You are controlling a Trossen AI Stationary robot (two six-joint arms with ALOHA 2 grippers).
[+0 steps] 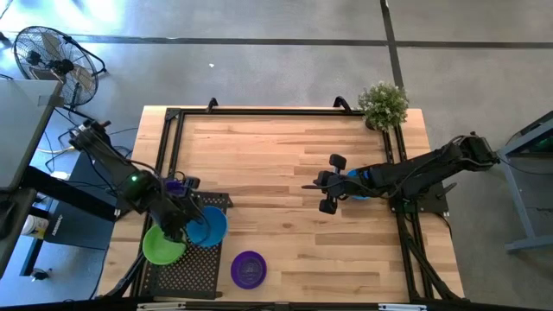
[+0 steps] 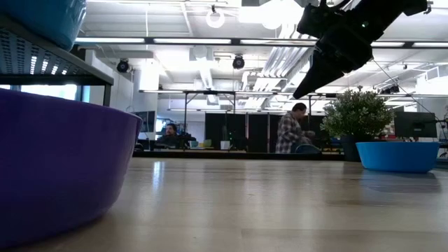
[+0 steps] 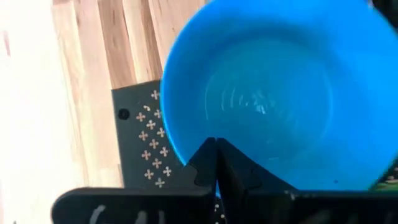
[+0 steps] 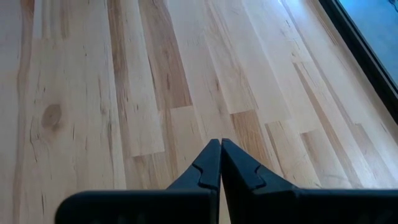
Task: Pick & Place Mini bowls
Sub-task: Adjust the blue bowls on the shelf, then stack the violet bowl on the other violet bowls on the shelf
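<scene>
left gripper jaws clenched, empty, above small round blue plastic bowl on black perforated rack, bench's near-left corner. right gripper jaws clenched over bare bench. bowl likely light, stiff, slippery: pinch rim.

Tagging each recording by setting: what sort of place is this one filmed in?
Probably an open-plan lab or workshop office. Beyond the wooden table the low view shows exposed ceiling pipes, strip lights and people at desks; a floor fan stands on the bare concrete.
</scene>
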